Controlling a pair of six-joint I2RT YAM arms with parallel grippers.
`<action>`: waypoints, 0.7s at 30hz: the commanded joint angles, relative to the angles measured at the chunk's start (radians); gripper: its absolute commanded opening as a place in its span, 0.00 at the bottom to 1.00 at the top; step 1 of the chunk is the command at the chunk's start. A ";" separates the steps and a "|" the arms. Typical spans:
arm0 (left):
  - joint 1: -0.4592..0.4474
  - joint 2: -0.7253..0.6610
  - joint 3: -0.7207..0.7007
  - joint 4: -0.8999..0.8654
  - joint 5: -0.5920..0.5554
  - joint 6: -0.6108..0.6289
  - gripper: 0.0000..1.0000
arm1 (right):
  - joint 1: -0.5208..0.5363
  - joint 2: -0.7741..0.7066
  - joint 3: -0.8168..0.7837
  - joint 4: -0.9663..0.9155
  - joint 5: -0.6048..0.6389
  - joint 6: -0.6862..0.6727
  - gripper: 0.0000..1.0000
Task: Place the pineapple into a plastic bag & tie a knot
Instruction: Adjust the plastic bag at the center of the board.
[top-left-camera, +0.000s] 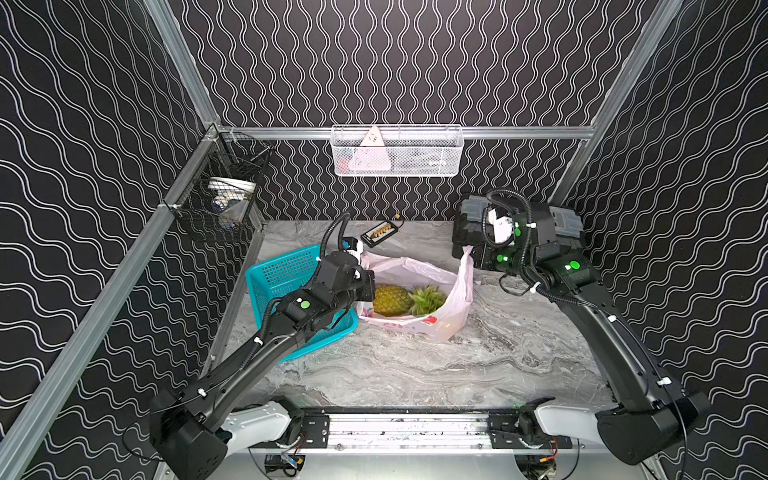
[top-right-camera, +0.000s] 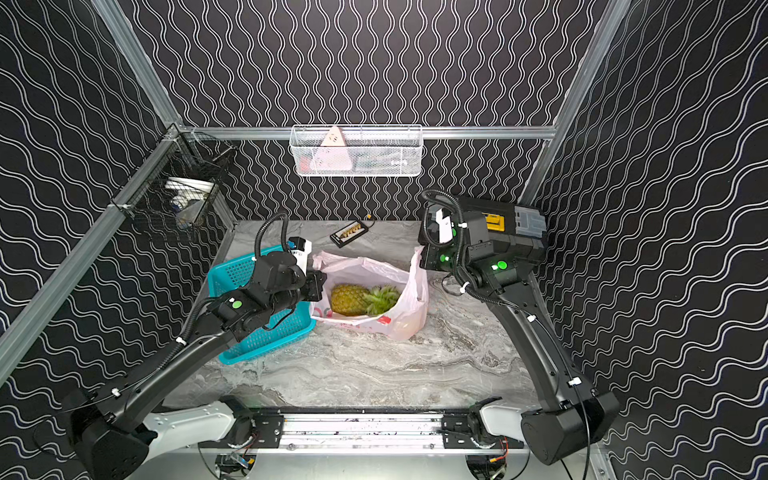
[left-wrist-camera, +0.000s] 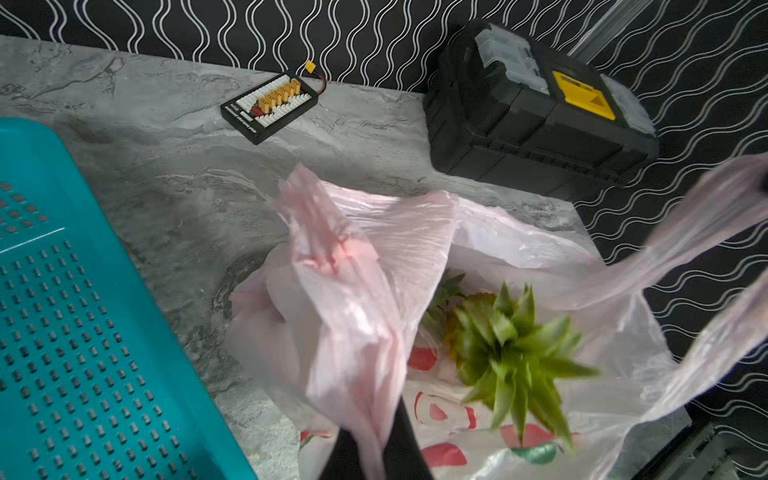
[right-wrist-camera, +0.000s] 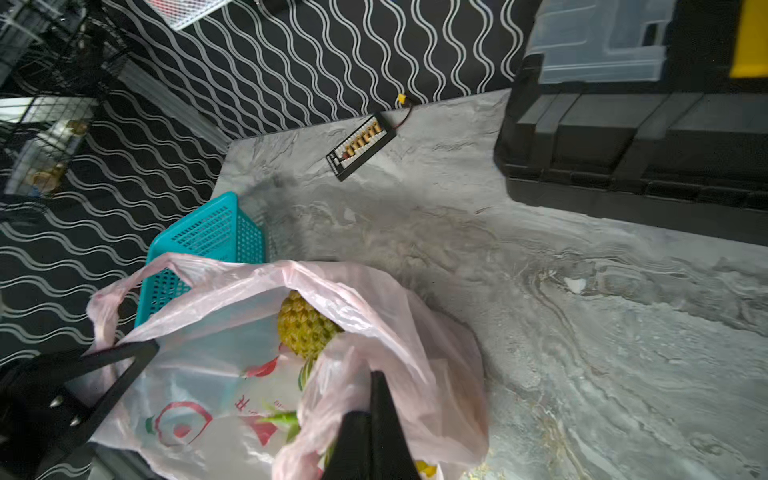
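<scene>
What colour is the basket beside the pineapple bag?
The basket is teal, dotted with little holes. It shows best in the left wrist view.

The pale-pink plastic bag (top-left-camera: 419, 268) bears red prints.

Thin, glossy plastic bag (top-left-camera: 415, 268) — hard, perforated plastic basket (top-left-camera: 282, 270).

A: Is the left gripper (left-wrist-camera: 395, 432) whole in its wrist view?
B: No, the frame edge cuts it off, and pink film of the plastic bag (left-wrist-camera: 340, 291) drapes over the fingers.
A: The pineapple (left-wrist-camera: 511, 357) there?
B: A blurred crown; the film hides most of the body.
A: The teal basket (top-left-camera: 282, 270)?
B: In both top views the left arm (top-left-camera: 241, 365) covers its middle.
A: And the white wire basket (top-left-camera: 397, 151)?
B: Contents too small to tell.
</scene>
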 joint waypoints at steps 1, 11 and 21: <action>-0.001 -0.022 0.015 0.083 0.022 0.080 0.39 | -0.001 -0.014 0.047 0.051 -0.075 -0.002 0.14; 0.007 0.030 0.277 -0.115 -0.012 0.222 0.81 | -0.001 -0.023 0.164 -0.043 -0.071 -0.018 0.65; 0.376 0.100 0.423 -0.319 0.075 0.165 0.86 | 0.501 0.156 0.335 -0.109 -0.019 -0.056 0.69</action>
